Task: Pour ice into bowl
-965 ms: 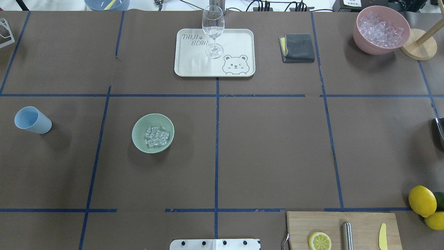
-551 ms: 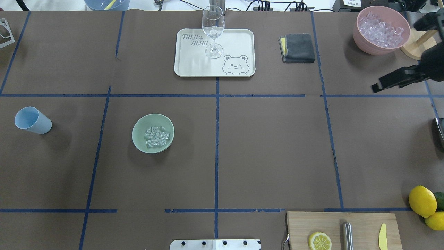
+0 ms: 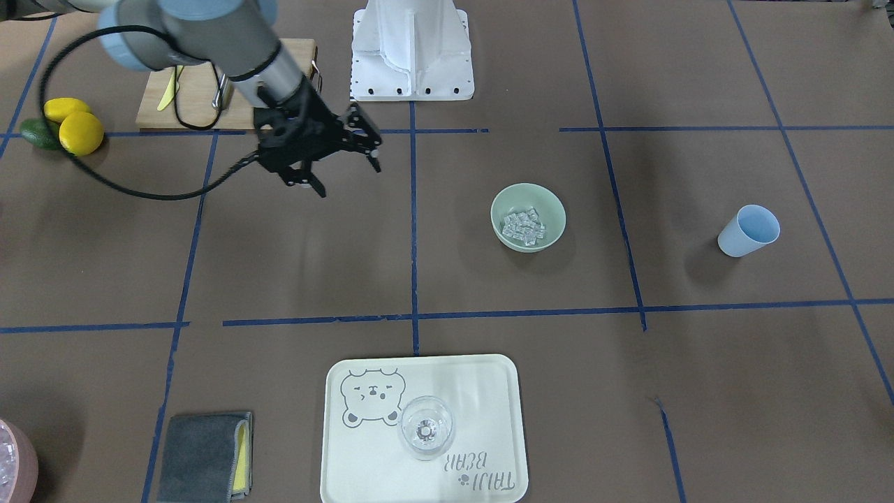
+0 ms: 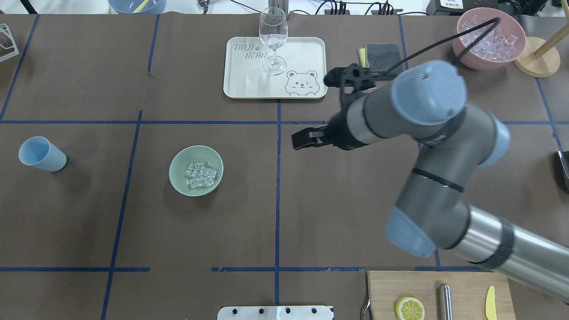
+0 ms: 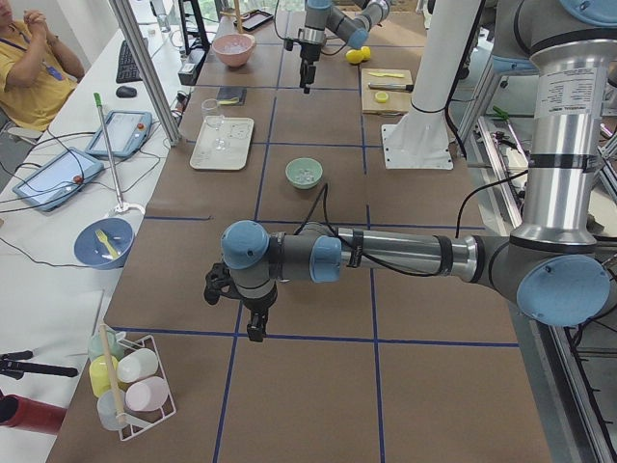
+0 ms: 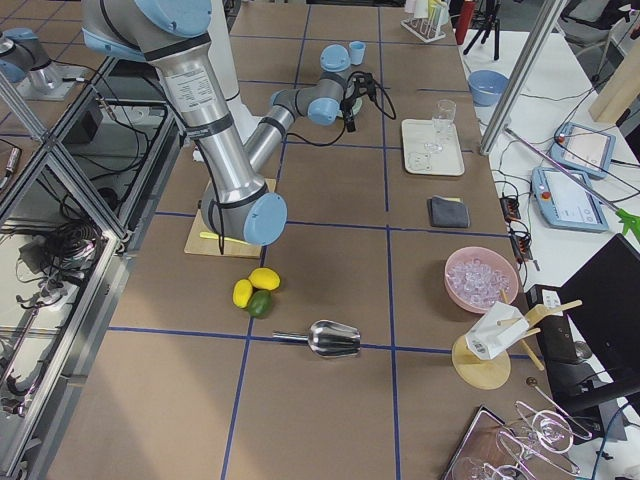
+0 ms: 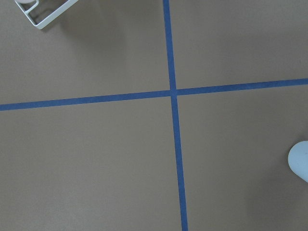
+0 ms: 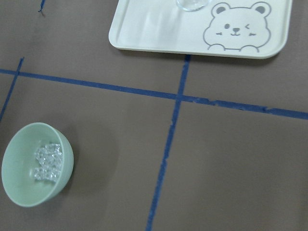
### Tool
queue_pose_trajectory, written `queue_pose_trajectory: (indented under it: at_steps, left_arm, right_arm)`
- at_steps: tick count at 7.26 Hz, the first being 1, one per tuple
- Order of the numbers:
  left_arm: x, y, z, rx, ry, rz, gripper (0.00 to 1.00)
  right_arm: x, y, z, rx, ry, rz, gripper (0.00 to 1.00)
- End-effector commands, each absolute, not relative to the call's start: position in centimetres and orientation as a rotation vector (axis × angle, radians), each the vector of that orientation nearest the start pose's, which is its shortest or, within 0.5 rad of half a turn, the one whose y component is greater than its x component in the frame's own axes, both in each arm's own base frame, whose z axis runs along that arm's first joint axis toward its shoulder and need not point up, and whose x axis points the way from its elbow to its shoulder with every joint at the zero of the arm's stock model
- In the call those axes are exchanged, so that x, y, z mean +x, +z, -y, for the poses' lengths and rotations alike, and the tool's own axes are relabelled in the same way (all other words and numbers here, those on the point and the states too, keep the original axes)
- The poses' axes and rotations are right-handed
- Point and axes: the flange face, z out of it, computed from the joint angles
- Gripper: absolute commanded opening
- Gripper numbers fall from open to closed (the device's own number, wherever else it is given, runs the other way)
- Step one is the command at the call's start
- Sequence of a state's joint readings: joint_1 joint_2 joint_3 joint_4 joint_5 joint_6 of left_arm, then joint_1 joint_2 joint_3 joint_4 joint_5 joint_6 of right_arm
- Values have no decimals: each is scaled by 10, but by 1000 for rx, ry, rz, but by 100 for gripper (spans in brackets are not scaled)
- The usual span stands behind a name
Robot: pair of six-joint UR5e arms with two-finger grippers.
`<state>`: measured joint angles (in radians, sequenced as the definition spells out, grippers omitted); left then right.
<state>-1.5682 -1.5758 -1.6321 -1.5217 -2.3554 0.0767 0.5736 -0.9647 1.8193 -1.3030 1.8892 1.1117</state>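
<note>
The ice [image 4: 201, 174] lies in a loose heap at the bottom of the green bowl [image 4: 178, 180], which stands on the table on the robot's left side. The blue cup [image 4: 42, 154] is well apart from the bowl and looks empty, and the pour is still to be done.

The right gripper [image 3: 349, 179] hangs above the table's middle, well short of the bowl, with its fingers spread and nothing between them. The left gripper [image 5: 253, 323] shows only in the side view from the left end of the table, well above bare table. Whether it is spread or pressed together cannot be told.

The cubes are probably hard, slick and free to slide over one another, and too small to pinch one by one. They are best moved by whatever holds them. The bowl looks light with smooth sides, so the sensible hold is its rim, with one finger inside and one outside, kept level and moved slowly.
</note>
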Motion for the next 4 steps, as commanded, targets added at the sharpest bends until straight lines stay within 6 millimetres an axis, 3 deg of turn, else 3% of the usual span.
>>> queue_pose_trajectory:
  at_steps: [1,2,3,4]
  left_arm:
    - [-61,631,494,44,82,-786,100]
    - [-61,632,494,42,81,-788,100]
    - [-61,633,494,39,80,-788,100]
    - [-61,633,494,39,80,-789,100]
  right_arm:
    - [-603,82,430,216,8,1019,100]
    - [-647,68,435,168,32,976,100]
    - [-677,71,440,139,38,925,100]
    - [-693,81,430,164,38,892,100]
